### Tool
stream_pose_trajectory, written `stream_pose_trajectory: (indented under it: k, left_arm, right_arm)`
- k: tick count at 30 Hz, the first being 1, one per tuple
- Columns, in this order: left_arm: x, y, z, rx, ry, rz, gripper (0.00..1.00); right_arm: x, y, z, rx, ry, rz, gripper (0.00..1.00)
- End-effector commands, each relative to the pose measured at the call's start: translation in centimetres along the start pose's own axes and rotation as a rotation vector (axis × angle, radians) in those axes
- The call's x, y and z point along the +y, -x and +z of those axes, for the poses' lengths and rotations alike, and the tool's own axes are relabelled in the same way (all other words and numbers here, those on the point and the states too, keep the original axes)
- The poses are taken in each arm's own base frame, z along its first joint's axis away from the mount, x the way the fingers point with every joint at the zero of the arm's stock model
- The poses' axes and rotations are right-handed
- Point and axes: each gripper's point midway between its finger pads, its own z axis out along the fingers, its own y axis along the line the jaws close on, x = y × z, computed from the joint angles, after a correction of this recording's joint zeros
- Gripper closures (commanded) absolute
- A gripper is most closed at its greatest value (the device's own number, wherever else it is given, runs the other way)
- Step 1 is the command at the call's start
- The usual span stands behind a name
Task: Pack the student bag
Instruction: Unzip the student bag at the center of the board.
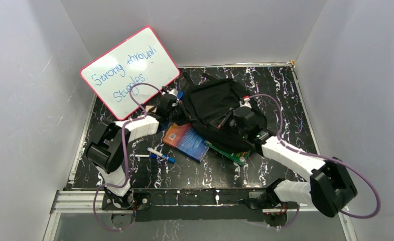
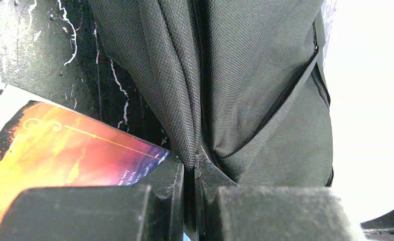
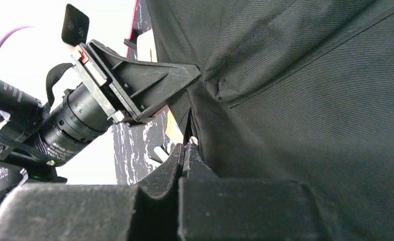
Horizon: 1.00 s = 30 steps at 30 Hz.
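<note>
The student bag (image 1: 212,106), a slumped black backpack of coarse woven fabric, lies at the centre of the black, white-veined counter (image 1: 280,88). The left gripper (image 2: 189,168) has its jaws clamped on a ridged fold at the bag's left side. The right gripper (image 3: 184,150) has its jaws pinched together on a fabric edge at lower right. A glossy orange-and-blue book (image 1: 184,140) lies at the bag's lower left.

Black marbled table (image 1: 285,95) being shared by school things
The student bag (image 1: 212,100) is lying between left gripper (image 1: 178,104) and right gripper (image 1: 235,116); a book (image 1: 187,140) and two pens (image 1: 160,154) are lying nearer than the left gripper, a green box (image 1: 230,152) just nearer than the right, a whiteboard (image 1: 129,70) beyond the left.
</note>
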Motion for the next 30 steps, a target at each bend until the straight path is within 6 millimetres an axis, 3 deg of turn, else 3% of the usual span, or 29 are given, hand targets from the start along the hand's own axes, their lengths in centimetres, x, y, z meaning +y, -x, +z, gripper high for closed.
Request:
stream_pose_trajectory:
  k: [1,4,8,20,30]
  left_arm:
    - [-1.1,1.6,-0.2,-0.047,-0.01,0.05,1.0]
    - [-0.8,2.0,-0.1,-0.053,-0.001,0.053,1.0]
    - [-0.4,2.4,0.0,-0.062,0.014,0.065,1.0]
    - [0.3,3.9,-0.4,-0.078,0.012,0.156,1.0]
    - [1.6,5.0,-1.1,-0.094,0.056,0.199,1.0]
  right_arm:
    - [0.2,1.3,-2.3,-0.061,0.001,-0.088,1.0]
    - [-0.4,1.7,-3.7,-0.087,-0.016,-0.12,1.0]
    - [-2.7,2.0,-5.6,-0.114,-0.101,-0.168,1.0]
    - [-11.3,4.8,-11.6,-0.296,-0.511,-0.222,1.0]
    - [-13.7,8.0,-14.1,-0.437,-0.764,-0.272,1.0]
